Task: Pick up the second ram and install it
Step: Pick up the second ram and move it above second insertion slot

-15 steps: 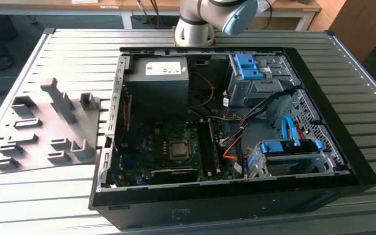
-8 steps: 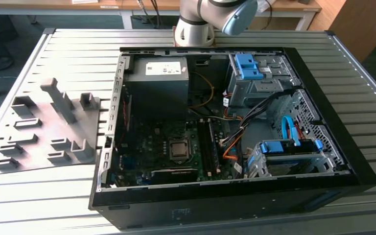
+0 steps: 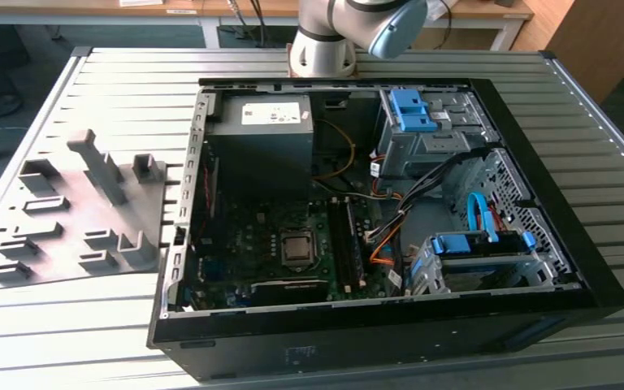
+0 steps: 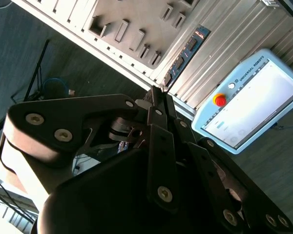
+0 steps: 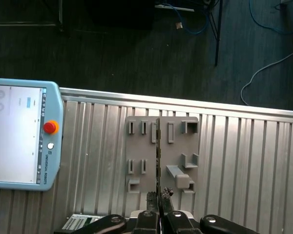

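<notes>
My gripper [image 4: 157, 93] is shut on the second ram [image 4: 186, 52], a long thin dark stick with black chips and a bluish sheen that sticks out past the fingertips. In the first wrist view the ram [image 5: 158, 155] shows edge-on as a thin line rising from my gripper [image 5: 158, 196]. It hangs high over the grey holder tray [image 5: 178, 146]. The open computer case [image 3: 377, 203] lies on the table, and its dark memory slots [image 3: 347, 236] sit right of the processor socket.
The grey holder tray [image 3: 74, 219] with upright blocks lies on the exterior view's left of the case. A teach pendant [image 5: 19, 134] with a red button rests on the ribbed metal table [image 5: 244, 161]. Cables and drive cages fill the case's right side.
</notes>
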{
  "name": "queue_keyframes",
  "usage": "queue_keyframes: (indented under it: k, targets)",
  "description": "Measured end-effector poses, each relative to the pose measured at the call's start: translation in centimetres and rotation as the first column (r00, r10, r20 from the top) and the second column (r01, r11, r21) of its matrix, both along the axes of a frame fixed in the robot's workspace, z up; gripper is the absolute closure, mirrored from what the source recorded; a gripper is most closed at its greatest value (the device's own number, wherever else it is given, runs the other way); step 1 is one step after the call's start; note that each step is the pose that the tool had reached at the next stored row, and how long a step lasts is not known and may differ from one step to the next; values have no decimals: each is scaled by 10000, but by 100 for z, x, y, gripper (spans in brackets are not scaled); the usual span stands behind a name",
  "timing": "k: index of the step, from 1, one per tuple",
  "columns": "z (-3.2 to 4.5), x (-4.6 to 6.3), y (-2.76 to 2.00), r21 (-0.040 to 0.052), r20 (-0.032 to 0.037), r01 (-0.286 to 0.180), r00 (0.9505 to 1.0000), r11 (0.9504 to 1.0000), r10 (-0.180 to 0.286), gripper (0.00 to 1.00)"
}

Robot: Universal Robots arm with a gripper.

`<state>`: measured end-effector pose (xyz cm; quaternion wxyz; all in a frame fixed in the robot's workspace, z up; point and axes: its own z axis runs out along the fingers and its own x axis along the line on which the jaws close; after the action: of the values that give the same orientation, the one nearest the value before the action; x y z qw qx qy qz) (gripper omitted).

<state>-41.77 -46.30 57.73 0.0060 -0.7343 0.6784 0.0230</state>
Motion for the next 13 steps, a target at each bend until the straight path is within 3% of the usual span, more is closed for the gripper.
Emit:
queue_keyframes:
  k: [3,5,8,13]
  targets:
    - [-19,30,-2,45,-1,5,10000,10000,-5,86]
    - [-32,65,-2,219,-2,6,10000,9998,-6,86]
    - [-48,116,-2,575,-2,6,10000,9983,-6,86]
    - [-134,269,-2,597,-13,7,10000,9982,-6,86]
